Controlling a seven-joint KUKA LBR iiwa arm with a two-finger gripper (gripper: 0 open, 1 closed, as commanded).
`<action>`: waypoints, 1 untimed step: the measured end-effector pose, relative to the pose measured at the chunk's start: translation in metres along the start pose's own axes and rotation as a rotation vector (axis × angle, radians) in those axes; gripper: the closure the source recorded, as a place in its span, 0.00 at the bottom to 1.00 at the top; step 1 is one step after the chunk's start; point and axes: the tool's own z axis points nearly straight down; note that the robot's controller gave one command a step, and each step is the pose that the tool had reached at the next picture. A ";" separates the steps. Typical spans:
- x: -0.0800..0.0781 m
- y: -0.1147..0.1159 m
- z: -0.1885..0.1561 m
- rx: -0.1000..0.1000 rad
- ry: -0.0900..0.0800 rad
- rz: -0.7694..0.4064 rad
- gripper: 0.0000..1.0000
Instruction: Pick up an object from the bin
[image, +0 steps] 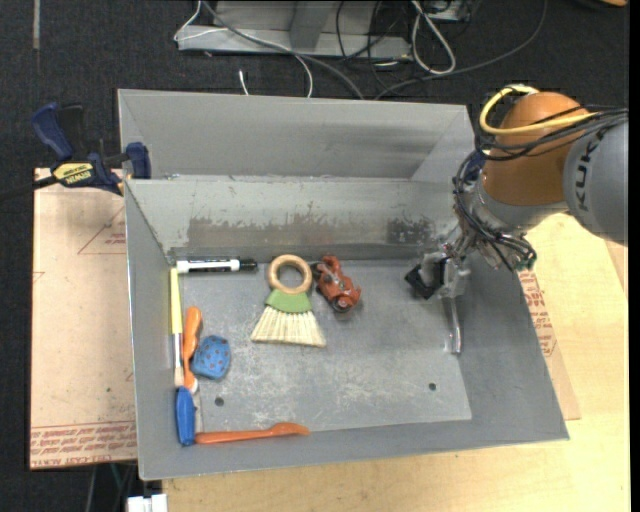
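My gripper (455, 340) hangs low at the right side of the bin, close to the right wall, over bare floor. The nearest loose thing is a reddish-brown toy (338, 285) well to its left, near the back wall. Beside that toy lies a small hand brush (289, 312) with a wooden ring handle, a green collar and pale bristles fanned toward the front.
A black-and-white marker (213, 265) lies at the back left. Along the left wall sit a yellow stick (176, 325), an orange piece (191, 325), a blue lump (211, 357) and a blue handle (185, 416). An orange spoon (252, 433) rests by the front edge.
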 end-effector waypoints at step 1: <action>-0.001 -0.002 -0.034 0.006 -0.002 0.001 1.00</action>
